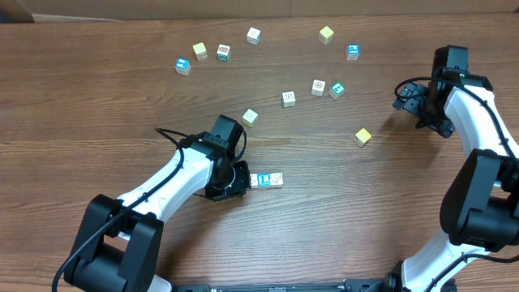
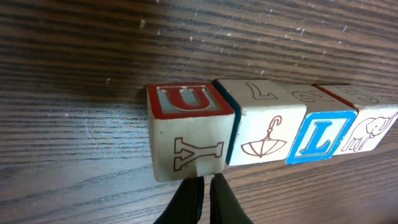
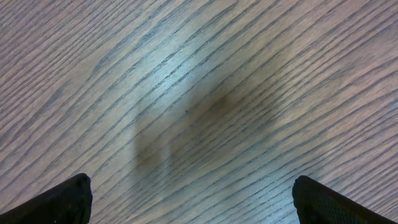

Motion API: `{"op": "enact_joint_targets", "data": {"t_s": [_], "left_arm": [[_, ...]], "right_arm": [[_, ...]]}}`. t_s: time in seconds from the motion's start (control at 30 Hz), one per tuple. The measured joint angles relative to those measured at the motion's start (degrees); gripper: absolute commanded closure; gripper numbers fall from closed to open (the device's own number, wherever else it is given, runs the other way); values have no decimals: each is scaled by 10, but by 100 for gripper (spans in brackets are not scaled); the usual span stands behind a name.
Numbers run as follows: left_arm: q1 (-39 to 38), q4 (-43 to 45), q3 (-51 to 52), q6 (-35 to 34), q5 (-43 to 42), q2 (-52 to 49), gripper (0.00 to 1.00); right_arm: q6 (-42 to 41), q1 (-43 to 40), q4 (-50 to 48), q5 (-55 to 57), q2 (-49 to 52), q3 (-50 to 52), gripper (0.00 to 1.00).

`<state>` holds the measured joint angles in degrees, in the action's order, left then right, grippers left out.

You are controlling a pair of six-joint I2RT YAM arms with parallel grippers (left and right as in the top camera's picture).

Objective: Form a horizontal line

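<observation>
**Line point(image 2: 267, 127) of four cubes at the left gripper point(image 2: 204, 183)**

The line lies on the table point(image 1: 97, 97) just below centre. Its four cubes touch in a straight row: red "U", umbrella, blue "L", elephant. The left gripper's fingers are pressed together and grip nothing, tips at the "U" cube's side. The right gripper point(image 3: 191, 183) is spread wide and empty, well apart from the line. Loose cubes point(image 1: 288, 99) lie scattered beyond.
</observation>
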<state>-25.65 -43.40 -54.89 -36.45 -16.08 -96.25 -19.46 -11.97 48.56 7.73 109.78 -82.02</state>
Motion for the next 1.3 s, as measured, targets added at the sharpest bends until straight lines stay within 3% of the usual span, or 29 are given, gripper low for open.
{"op": "enact_joint_targets", "data": {"t_s": [0.83,1.3], "left_arm": [[0,3,0,-1,2,0,96],[0,-45,0,17,-33,0,96]], "right_arm": [[0,0,0,0,0,0,0],[0,0,0,0,0,0,0]]}}
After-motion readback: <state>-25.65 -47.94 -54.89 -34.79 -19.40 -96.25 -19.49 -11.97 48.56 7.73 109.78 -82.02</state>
